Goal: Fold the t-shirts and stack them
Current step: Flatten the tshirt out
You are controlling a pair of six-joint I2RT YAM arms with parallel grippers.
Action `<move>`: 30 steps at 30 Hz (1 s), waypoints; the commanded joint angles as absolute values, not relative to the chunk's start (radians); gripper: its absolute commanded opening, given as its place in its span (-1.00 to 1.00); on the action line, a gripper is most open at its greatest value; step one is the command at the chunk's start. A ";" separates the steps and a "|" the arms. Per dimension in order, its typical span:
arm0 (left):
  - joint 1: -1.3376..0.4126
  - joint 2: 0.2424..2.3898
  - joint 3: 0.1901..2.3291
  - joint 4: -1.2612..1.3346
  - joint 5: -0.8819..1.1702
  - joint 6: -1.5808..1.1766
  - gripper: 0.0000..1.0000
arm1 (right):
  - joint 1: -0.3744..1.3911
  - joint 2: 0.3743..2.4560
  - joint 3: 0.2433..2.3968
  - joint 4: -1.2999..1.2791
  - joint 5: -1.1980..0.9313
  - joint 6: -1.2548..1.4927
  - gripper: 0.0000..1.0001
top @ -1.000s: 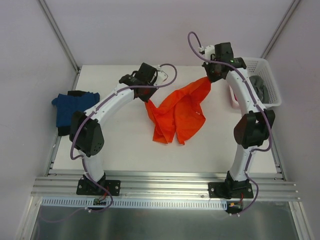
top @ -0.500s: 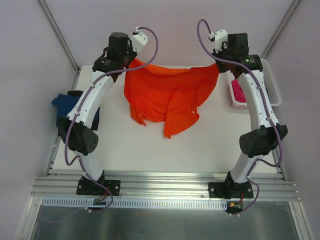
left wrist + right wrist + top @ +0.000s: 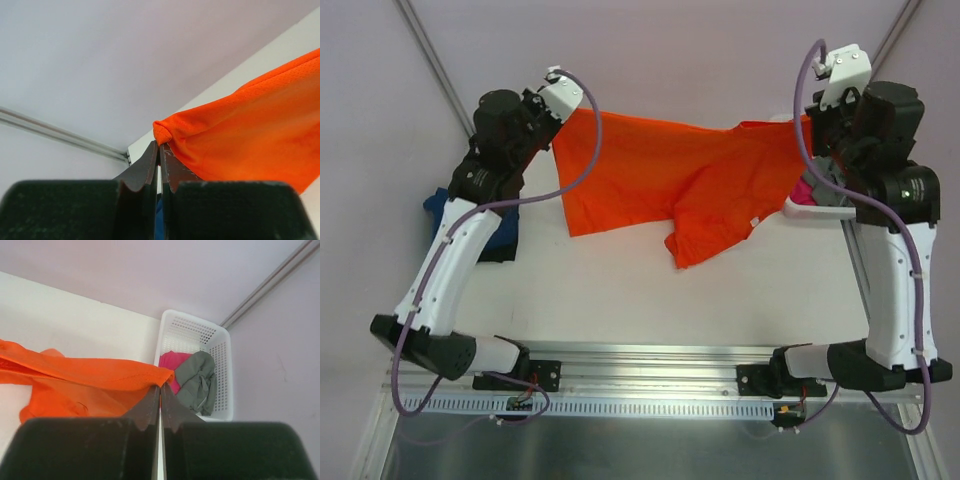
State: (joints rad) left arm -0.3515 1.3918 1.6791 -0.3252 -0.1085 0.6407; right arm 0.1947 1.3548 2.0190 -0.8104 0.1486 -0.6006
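the orange t-shirt (image 3: 660, 175) hung spread in the air above the table (image 3: 620, 290), stretched between the two raised arms. the left claw (image 3: 160, 146) was clamped on one bunched corner of it, its fingers pressed together with a nub of cloth poking past the tips. the right claw (image 3: 161, 388) was pinched tight on the opposite edge in the same way. the cloth sagged in the middle and one part dangled lower than the rest (whether it touched the table could not be told). at the left edge of the table lay a dark blue t-shirt (image 3: 450, 215) with a black t-shirt (image 3: 495, 248) partly under it. on the right, the white basket (image 3: 220, 355) held a pink t-shirt (image 3: 172, 362) and a grey t-shirt (image 3: 197, 377), crumpled side by side.
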 commanded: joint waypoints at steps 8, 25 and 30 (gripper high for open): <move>-0.354 0.999 1.548 -0.264 -0.032 0.588 -1.00 | 0.095 1.089 1.956 -0.894 0.068 -0.519 -0.99; -0.353 1.130 1.617 -0.278 -0.002 0.580 -1.00 | 0.040 1.291 2.085 -0.781 -0.092 -0.391 -0.99; -0.354 1.158 1.620 -0.275 0.020 0.563 -1.00 | 0.041 1.373 2.146 -0.788 -0.118 -0.367 -0.99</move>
